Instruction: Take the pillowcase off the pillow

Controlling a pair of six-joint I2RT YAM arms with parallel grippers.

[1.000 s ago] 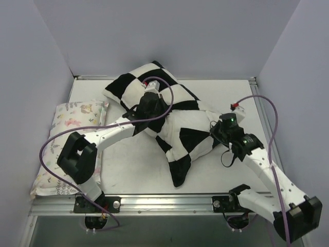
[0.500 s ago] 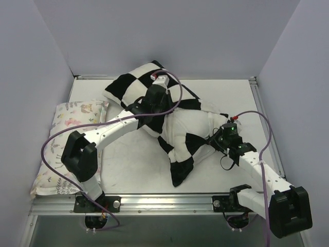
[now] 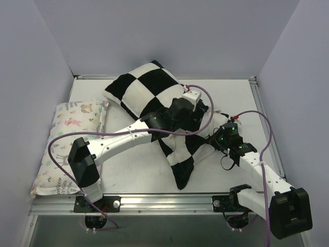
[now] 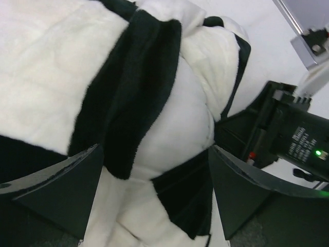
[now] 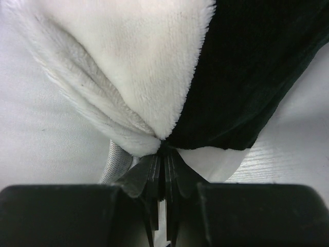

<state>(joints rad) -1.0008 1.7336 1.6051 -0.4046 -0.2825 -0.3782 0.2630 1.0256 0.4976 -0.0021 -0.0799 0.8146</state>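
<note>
The black-and-white checkered pillowcase lies bulging across the middle of the table, one end trailing toward the front. The pillow is inside it and partly showing at its opening, between my grippers. My left gripper hovers open over the pillowcase's right part, its jaws wide apart on either side of a fold without pinching it. My right gripper is shut on a bunched plush edge of the pillowcase at its right side, fabric pinched between the fingertips. Smooth white cloth shows beside that edge; it is the pillow.
A smaller floral-print pillow lies along the left wall. Purple cables loop over both arms. Walls close in the left, back and right; a metal rail runs along the front edge. The right arm sits close to my left fingers.
My left gripper has opened and swung right across the pillowcase toward the right gripper. The right arm moved down with the fabric, then held still.
</note>
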